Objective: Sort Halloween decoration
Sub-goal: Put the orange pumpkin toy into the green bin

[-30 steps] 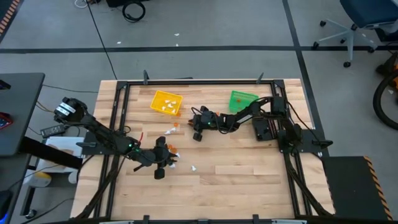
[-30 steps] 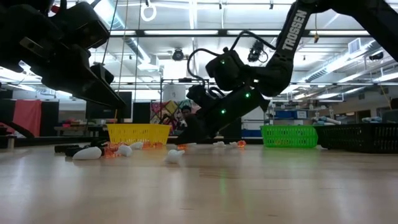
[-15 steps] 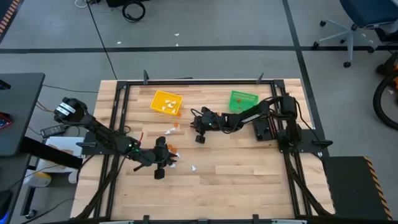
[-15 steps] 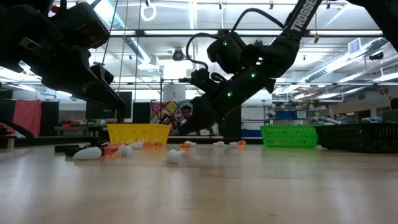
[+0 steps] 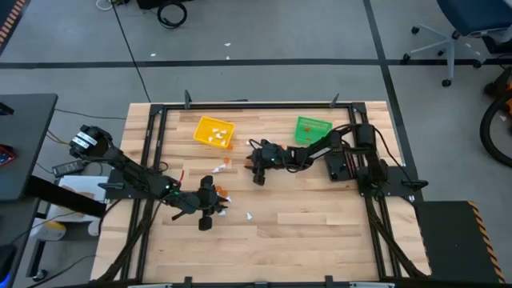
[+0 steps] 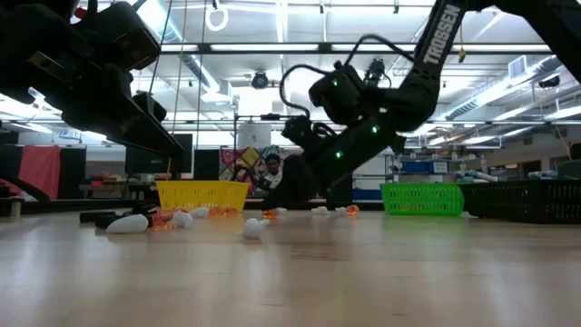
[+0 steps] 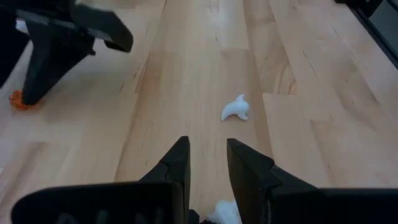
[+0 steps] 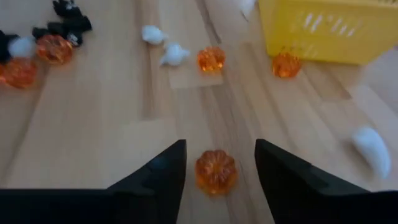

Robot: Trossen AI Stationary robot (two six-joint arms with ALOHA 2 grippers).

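Your right hand [image 8: 216, 163] has just dropped back toward the light wooden table [image 5: 320, 224] after riding higher half a second ago, and its fingers now stand wide. Between them, on the boards, sits a small translucent orange pumpkin trinket [image 8: 216, 171], not yet touched on either side. That reads as the approach to a pick, so the next close should take it. From above, that hand [image 5: 258, 170] is near the table's middle, between the yellow mesh plastic bin [image 5: 214, 132] and the green mesh plastic bin [image 5: 313, 129].

More Halloween decoration lies beyond it: four further orange pumpkins [image 8: 211, 59], small white ghost figures [image 8: 174, 55] and a few black pieces [image 8: 69, 23]. The yellow bin already holds some white pieces, so sorting looks well short of done.

Your left hand [image 7: 207, 163] has not moved over the last second. Its fingers stand narrowly apart, low over the table, with one white ghost [image 7: 236, 109] just ahead and another white piece [image 7: 221, 213] at its fingertips; whether it grips that one I cannot tell.
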